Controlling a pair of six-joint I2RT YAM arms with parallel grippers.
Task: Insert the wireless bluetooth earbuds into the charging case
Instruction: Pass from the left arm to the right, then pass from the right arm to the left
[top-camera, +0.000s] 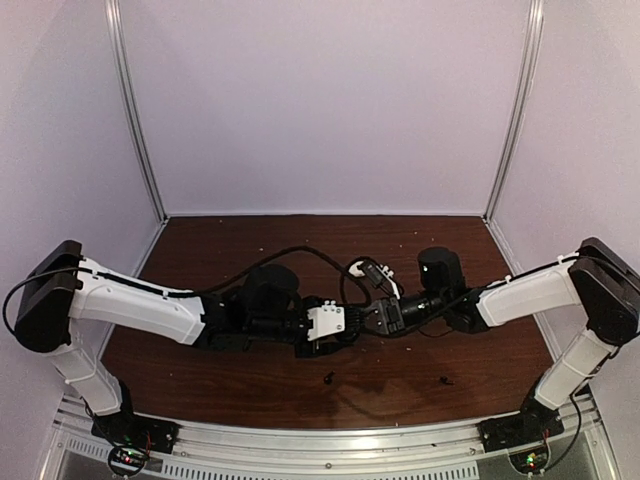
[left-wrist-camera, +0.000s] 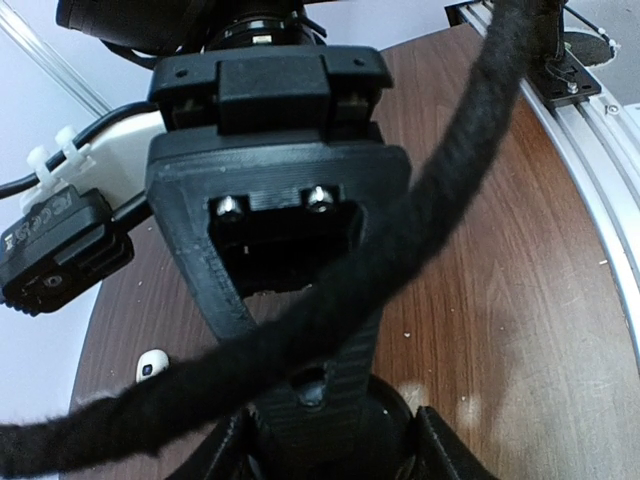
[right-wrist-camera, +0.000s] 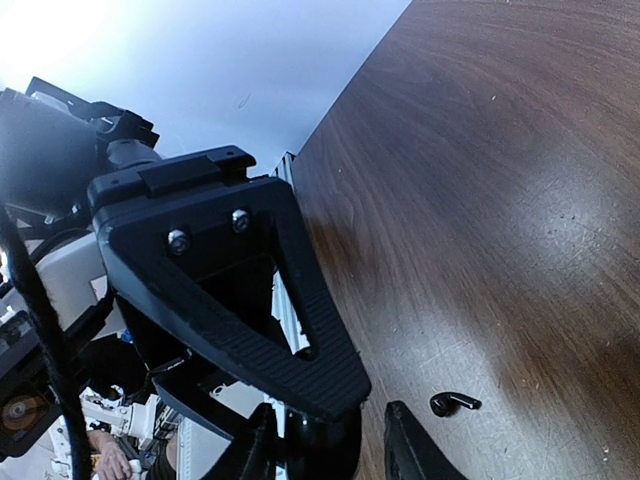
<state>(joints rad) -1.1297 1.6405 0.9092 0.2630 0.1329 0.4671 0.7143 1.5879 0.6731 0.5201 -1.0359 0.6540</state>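
Jaws are partly open on both left gripper (top-camera: 340, 328) and right gripper (top-camera: 372, 318), facing nose to nose mid-frame. One black bud (top-camera: 329, 378) is seen lying flat just below them, slightly nearer the left.

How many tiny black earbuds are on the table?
2. The left black earbud lies front centre; the right black earbud lies further right, also near the front. More may be hidden.

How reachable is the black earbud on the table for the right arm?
Probably reachable, yes: the black earbud lies on bare table close beside the right claw, with nothing between them.
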